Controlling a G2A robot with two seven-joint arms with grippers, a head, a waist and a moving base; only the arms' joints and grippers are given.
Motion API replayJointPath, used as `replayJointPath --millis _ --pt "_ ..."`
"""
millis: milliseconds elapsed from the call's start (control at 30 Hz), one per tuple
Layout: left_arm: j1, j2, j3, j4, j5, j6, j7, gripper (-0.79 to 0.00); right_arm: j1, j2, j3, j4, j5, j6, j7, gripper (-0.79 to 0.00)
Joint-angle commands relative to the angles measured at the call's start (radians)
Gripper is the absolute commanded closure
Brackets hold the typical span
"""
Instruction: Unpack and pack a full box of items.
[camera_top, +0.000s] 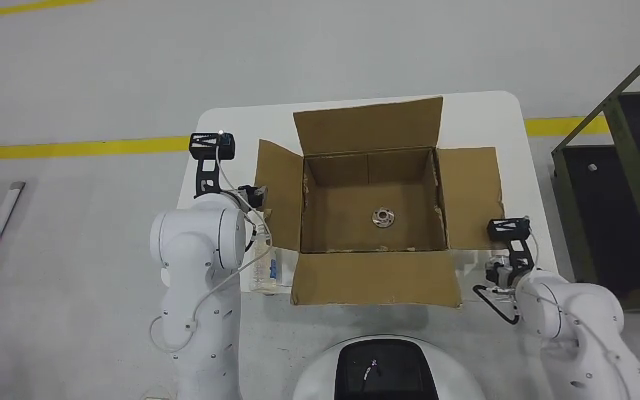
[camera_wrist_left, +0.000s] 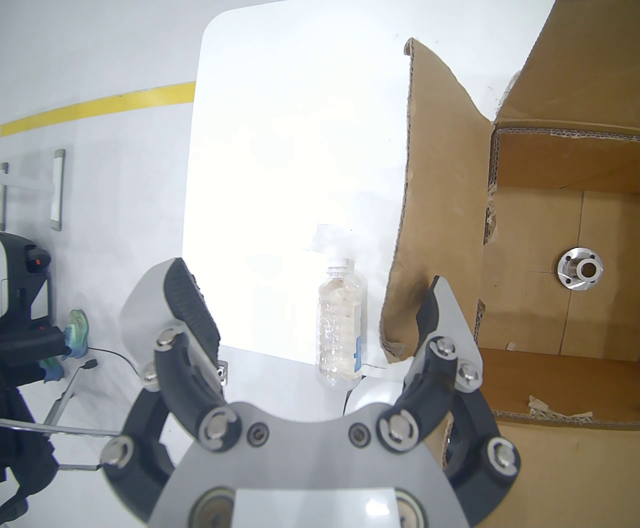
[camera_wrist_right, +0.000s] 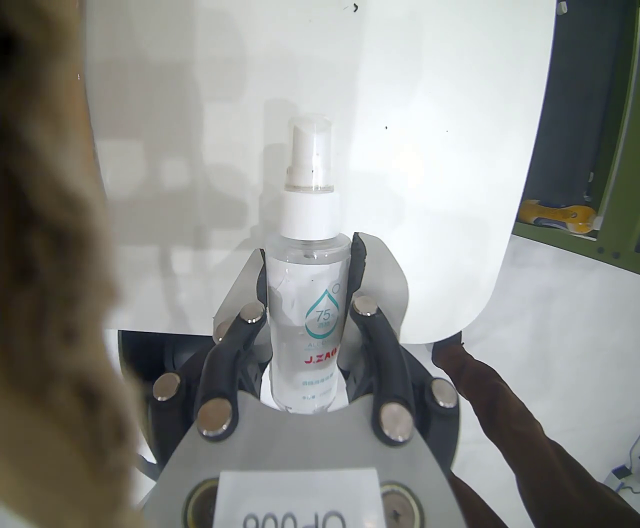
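Open cardboard box (camera_top: 340, 225) at the middle of the white desk (camera_top: 500, 125), with all four flaps folded outward. On the box floor, near its centre, you see a single round metal flange (camera_top: 382, 216) with a central bore and small holes around it. It lies flat and apart from every wall. Just outside the box, beside the left flap and close to the box's near-left corner, a clear plastic water bottle (camera_wrist_left: 341, 330) lies on the desk, its white cap pointing toward the far side of the box. It does not touch the flap's edge. Your left gripper (camera_wrist_left: 309, 277) hangs on the left side of the box, by the left flap and near that bottle. Its jaws stand wide apart and hold nothing. Your right gripper (camera_wrist_right: 310, 252) sits on the opposite side of the box, off the near corner of the right flap, above bare desk. Its jaws are closed against the body of a clear spray bottle (camera_wrist_right: 306, 320), pressing it from both sides at the labelled part. The white spray head under its transparent cap sticks out beyond the fingertips, pointing away from the wrist. The spray bottle is outside the box, well apart from the flange.
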Motion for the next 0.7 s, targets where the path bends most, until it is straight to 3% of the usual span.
replayJointPath --millis 0,667 --pt "0.0 0.0 0.0 0.0 0.0 0.0 0.0 -0.785 0.008 0.001 -0.003 0.012 -0.003 0.001 0.002 -0.12" --pt "0.0 0.0 0.0 0.0 0.0 0.0 0.0 -0.785 0.038 0.01 -0.017 0.019 -0.029 0.007 0.03 -0.345"
